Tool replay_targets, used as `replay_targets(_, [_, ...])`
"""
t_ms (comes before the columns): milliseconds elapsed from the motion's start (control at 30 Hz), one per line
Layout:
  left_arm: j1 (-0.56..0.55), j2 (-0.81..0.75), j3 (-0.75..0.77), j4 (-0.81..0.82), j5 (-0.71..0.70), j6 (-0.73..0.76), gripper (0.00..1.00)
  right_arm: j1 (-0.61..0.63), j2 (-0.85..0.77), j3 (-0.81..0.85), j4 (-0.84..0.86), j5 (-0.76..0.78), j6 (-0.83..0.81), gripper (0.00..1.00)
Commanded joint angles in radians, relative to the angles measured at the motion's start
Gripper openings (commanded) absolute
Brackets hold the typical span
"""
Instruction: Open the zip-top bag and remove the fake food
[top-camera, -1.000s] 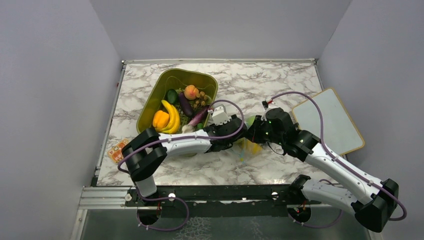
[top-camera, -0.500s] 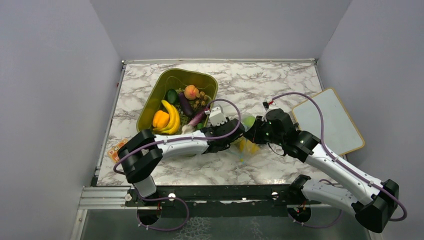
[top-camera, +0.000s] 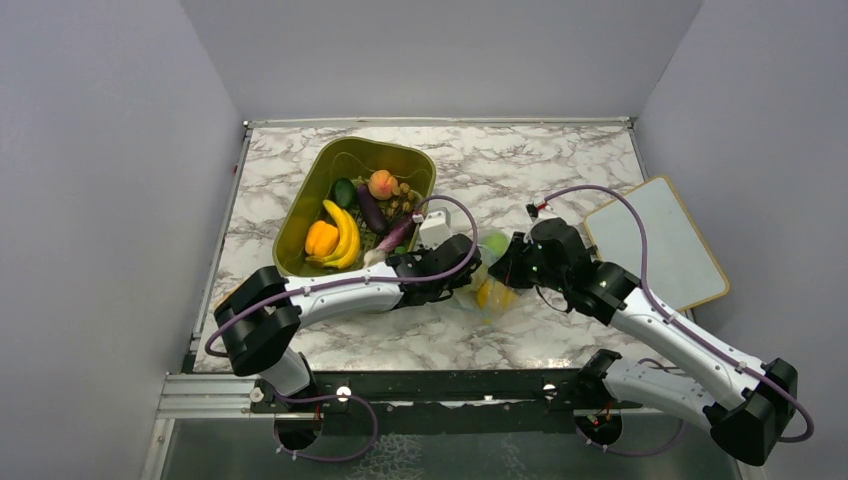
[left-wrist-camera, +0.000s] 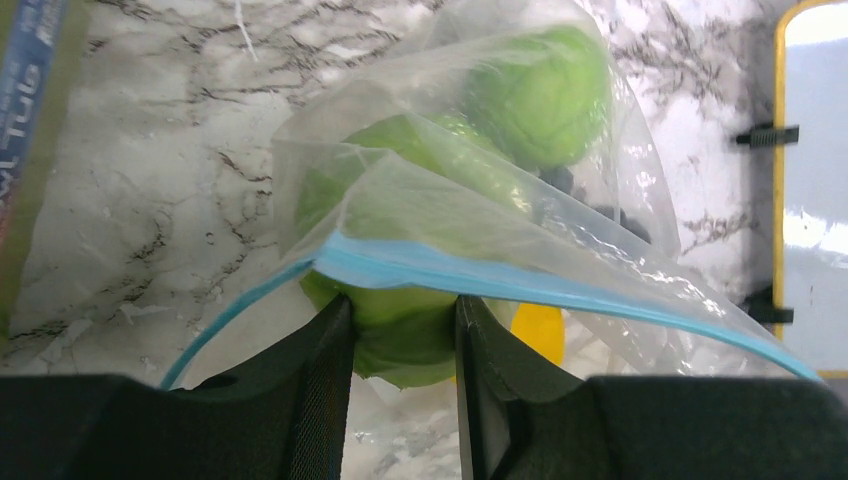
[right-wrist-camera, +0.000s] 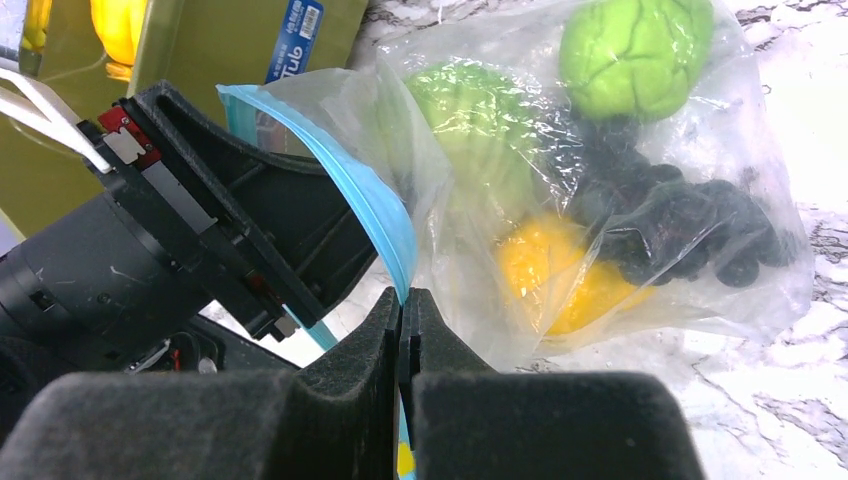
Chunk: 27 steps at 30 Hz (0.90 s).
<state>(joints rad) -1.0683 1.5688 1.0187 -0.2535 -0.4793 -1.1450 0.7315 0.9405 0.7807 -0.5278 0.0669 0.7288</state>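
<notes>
The clear zip-top bag (top-camera: 492, 292) lies mid-table between my grippers, its blue zipper strip (left-wrist-camera: 520, 283) parted at the mouth. Inside it are two light green round pieces (right-wrist-camera: 635, 50), a yellow piece (right-wrist-camera: 550, 265) and a dark purple piece (right-wrist-camera: 680, 220). My left gripper (left-wrist-camera: 405, 310) reaches into the mouth and is shut on a light green piece (left-wrist-camera: 400, 345). My right gripper (right-wrist-camera: 403, 300) is shut on the zipper strip (right-wrist-camera: 385, 225) and holds that side of the mouth up. In the top view the left gripper (top-camera: 462, 268) and right gripper (top-camera: 505, 270) nearly meet.
An olive-green bin (top-camera: 350, 155) stands at the back left, holding a banana bunch (top-camera: 345, 235), an orange pepper (top-camera: 321, 239) and other toy produce. A white board with a yellow rim (top-camera: 660, 240) lies at the right. An orange packet (top-camera: 235, 300) lies near the left edge.
My left arm has drawn back to the left, and its gripper has turned a little at the bag's mouth. The right arm and the bag have barely moved.
</notes>
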Motion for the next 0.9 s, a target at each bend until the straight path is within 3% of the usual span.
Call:
replay_targets(0, [0.004, -0.034, -0.001, 0.020, 0.125, 0.098, 0.27, 0.003, -0.001, -0.015, -0.006, 0.015, 0.000, 0.01])
replay_targets(167, [0.004, -0.061, -0.041, 0.007, 0.172, 0.123, 0.37, 0.002, 0.017, -0.003, -0.020, 0.010, -0.006, 0.01])
replay_targets(433, [0.008, -0.029, -0.050, -0.014, 0.182, 0.109, 0.74, 0.003, 0.009, -0.011, -0.008, -0.004, 0.001, 0.01])
replay_targets(600, [0.011, 0.007, -0.031, 0.038, 0.137, 0.037, 0.90, 0.003, 0.013, 0.001, -0.022, -0.002, -0.010, 0.01])
replay_targets(733, [0.013, 0.014, -0.025, 0.118, 0.119, 0.028, 0.99, 0.003, 0.010, 0.008, -0.029, 0.003, -0.016, 0.01])
replay_targets(867, [0.023, 0.046, 0.013, 0.088, 0.100, 0.005, 0.99, 0.003, 0.005, 0.008, -0.034, 0.006, -0.014, 0.01])
